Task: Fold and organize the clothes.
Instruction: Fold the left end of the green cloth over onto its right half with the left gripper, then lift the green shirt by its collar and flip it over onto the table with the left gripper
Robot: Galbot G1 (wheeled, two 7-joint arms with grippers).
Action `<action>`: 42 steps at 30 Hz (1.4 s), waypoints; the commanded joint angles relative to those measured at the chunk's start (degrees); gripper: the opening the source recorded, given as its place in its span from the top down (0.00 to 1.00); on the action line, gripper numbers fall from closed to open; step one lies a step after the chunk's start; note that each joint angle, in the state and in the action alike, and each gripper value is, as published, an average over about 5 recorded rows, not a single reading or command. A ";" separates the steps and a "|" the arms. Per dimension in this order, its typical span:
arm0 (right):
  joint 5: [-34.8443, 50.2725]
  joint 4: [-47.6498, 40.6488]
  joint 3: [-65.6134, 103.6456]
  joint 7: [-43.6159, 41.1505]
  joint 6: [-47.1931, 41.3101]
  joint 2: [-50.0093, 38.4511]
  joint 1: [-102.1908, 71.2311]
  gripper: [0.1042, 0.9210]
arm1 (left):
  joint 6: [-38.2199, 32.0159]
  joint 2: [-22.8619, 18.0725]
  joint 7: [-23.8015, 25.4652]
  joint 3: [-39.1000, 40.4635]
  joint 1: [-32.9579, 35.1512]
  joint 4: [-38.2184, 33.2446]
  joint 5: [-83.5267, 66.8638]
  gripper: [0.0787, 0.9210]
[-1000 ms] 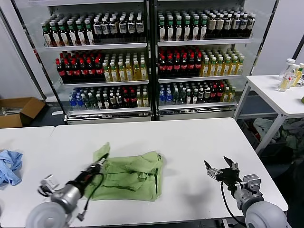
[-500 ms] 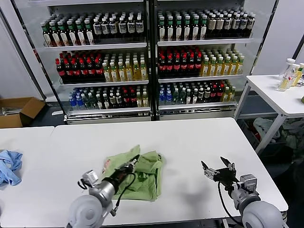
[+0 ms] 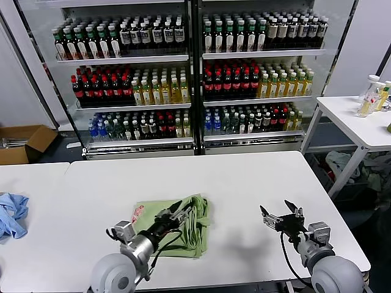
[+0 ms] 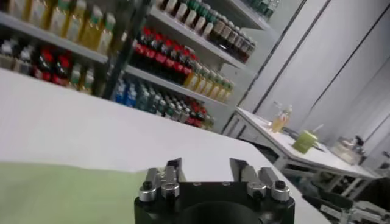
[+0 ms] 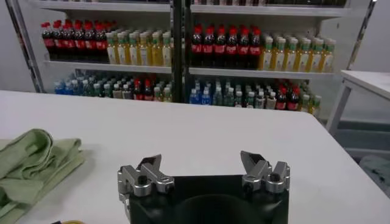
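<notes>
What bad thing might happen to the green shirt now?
The left gripper sits open right over the folded green shirt, so pulling away might snag a layer and undo the fold. The fold also looks lumpy, and the top flap may slide open again. The right gripper waits open over the table, apart from the shirt, so it cannot steady it.

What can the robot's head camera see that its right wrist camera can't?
Only the head view shows the blue garment, the cardboard box, the left gripper over the shirt, and the shirt's red-and-white print. Only the right wrist view shows the right gripper close up, open and holding nothing, over bare table. Both show the green shirt, the white table, the right gripper and the bottle shelves.
</notes>
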 commanded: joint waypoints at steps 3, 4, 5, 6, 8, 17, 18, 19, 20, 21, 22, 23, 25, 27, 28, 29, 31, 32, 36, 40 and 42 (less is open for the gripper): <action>-0.37 -0.32 -0.23 -0.08 0.07 0.54 0.13 0.12 | -1.36 6.50 -6.50 -14.34 9.27 2.58 10.98 0.29; -0.45 -0.36 -0.23 -0.09 0.09 0.65 0.11 0.12 | -1.44 6.39 -7.31 -14.46 9.79 3.30 11.85 0.25; -0.52 -0.40 -0.21 -0.10 0.12 0.75 0.08 0.12 | -1.45 6.19 -8.05 -14.47 10.19 4.00 12.51 0.22; -0.58 -0.43 -0.19 -0.11 0.14 0.83 0.04 0.12 | -1.39 5.93 -8.61 -14.35 10.40 4.64 13.01 0.19; -0.68 -0.47 -0.14 -0.12 0.20 0.90 -0.05 0.12 | -0.95 5.37 -8.91 -13.97 10.67 5.57 13.10 0.15; -0.71 -0.19 0.61 -0.14 0.24 0.61 -0.41 0.12 | 5.03 3.64 -7.43 -12.19 9.50 6.76 2.06 0.12; -0.70 -0.12 0.74 -0.14 0.24 0.59 -0.50 0.12 | 5.49 3.52 -7.29 -12.12 9.35 6.82 0.73 0.12; -0.69 -0.07 0.89 -0.14 0.24 0.58 -0.60 0.12 | 5.89 3.41 -6.95 -12.04 9.22 6.80 -0.56 0.12; -0.69 -0.03 1.05 -0.14 0.25 0.58 -0.70 0.12 | 6.19 3.32 -6.56 -11.97 9.11 6.71 -1.75 0.12; -0.69 0.01 1.18 -0.14 0.26 0.59 -0.79 0.12 | 6.29 3.26 -6.11 -11.92 9.00 6.64 -2.68 0.12; -0.69 0.05 1.32 -0.13 0.27 0.61 -0.89 0.12 | 6.31 3.18 -5.63 -11.87 8.77 6.66 -3.77 0.12; -0.69 0.09 1.42 -0.13 0.28 0.63 -0.96 0.12 | 6.23 3.09 -5.23 -11.86 8.48 6.76 -4.81 0.12; -0.70 0.20 1.60 -0.10 0.28 0.72 -1.11 0.12 | 5.96 2.88 -4.60 -11.89 7.86 7.21 -7.15 0.12; -0.71 0.35 1.75 -0.07 0.26 0.82 -1.25 0.12 | 5.37 2.62 -3.97 -11.94 7.38 7.64 -8.99 0.12; -0.72 0.42 1.82 -0.04 0.25 0.88 -1.34 0.12 | 4.96 2.44 -3.62 -11.96 7.21 7.88 -9.82 0.12; -0.73 0.49 1.88 -0.02 0.24 0.93 -1.43 0.12 | 4.56 2.24 -3.35 -12.00 7.07 8.08 -10.57 0.14; -0.75 0.64 2.04 0.03 0.21 1.04 -1.66 0.12 | 3.83 1.73 -3.04 -12.21 6.87 8.56 -12.42 0.18; -0.76 0.72 2.13 0.05 0.20 1.09 -1.80 0.12 | 3.58 1.48 -2.97 -12.34 6.81 8.80 -13.42 0.21; -0.77 1.08 2.68 0.08 0.17 1.19 -2.47 0.12 | 2.84 0.62 -2.45 -12.92 6.99 9.57 -16.49 0.35; -0.76 1.40 3.14 0.14 0.16 1.26 -3.05 0.12 | 2.40 -0.28 -1.93 -13.74 7.11 9.99 -19.71 0.48; -0.76 1.60 3.26 0.18 0.13 1.31 -3.25 0.12 | 2.25 -0.70 -1.80 -14.07 7.11 9.96 -20.80 0.55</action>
